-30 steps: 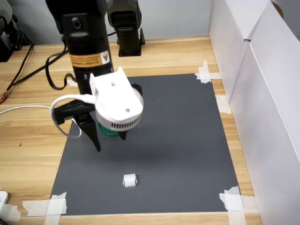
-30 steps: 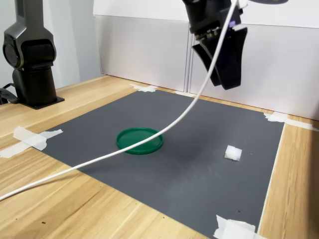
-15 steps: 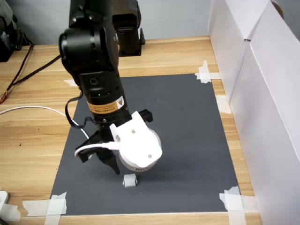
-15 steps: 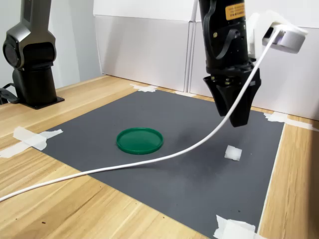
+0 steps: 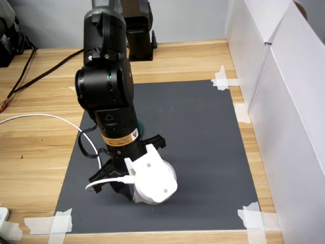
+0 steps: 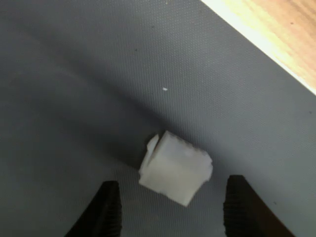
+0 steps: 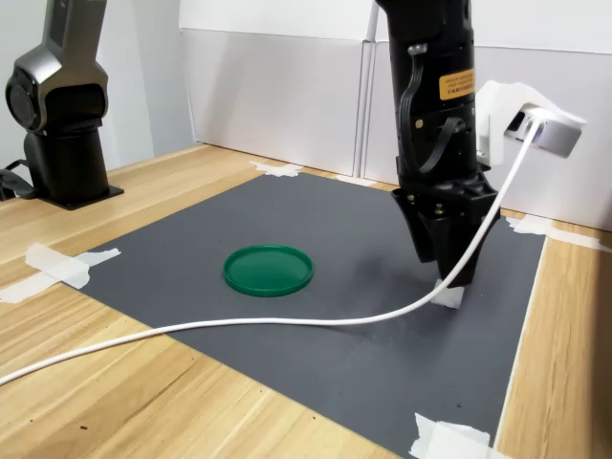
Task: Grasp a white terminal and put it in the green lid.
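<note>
My pincer [image 6: 168, 210] stands spread wide, its two dark fingers [image 6: 106, 210] either side of the white terminal [image 6: 176, 167] without touching it; the terminal is a small ridged plastic block on the matte grey mat [image 6: 74, 74]; the round, smooth green lid [image 7: 269, 270] lies well apart.

Black arm [image 7: 435, 86], orange label [image 7: 457, 85], white wrist camera [image 5: 151, 181], white cable [image 7: 239, 325]

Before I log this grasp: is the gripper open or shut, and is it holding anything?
Gripper: open, holding nothing; its fingers straddle the white terminal on the mat without touching it.
</note>
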### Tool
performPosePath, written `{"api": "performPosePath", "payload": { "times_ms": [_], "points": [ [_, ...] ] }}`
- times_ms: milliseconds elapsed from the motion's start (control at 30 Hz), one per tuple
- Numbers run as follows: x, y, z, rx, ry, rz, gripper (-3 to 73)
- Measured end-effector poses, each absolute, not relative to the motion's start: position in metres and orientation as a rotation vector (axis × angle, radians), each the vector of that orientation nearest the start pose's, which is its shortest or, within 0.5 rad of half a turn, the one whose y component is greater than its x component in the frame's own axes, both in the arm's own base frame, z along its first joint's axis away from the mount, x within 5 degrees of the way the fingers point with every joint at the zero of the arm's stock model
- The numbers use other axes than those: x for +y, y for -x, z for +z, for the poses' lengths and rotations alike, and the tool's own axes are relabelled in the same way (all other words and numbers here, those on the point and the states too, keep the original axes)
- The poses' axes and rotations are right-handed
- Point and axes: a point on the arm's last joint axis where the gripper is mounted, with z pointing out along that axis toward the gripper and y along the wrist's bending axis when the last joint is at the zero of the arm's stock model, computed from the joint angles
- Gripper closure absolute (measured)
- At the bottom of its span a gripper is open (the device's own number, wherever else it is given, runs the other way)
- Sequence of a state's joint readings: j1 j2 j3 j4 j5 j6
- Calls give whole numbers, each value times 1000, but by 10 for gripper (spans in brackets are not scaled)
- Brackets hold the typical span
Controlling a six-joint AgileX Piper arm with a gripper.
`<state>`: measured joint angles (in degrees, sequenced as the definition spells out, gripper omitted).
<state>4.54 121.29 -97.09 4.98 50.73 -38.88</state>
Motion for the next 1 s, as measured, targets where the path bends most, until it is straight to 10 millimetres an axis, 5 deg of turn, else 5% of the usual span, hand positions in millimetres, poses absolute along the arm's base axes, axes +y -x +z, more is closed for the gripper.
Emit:
{"api": "performPosePath", "payload": {
  "times_ms": [367, 567, 767, 1000],
  "points": [
    [42, -458, 186, 2602, 969, -48, 184],
    [42, -459, 182, 2609, 972, -45, 337],
    [42, -458, 184, 2607, 978, -55, 347],
    [41, -449, 233, 2517, 954, -99, 347]
  ]
}}
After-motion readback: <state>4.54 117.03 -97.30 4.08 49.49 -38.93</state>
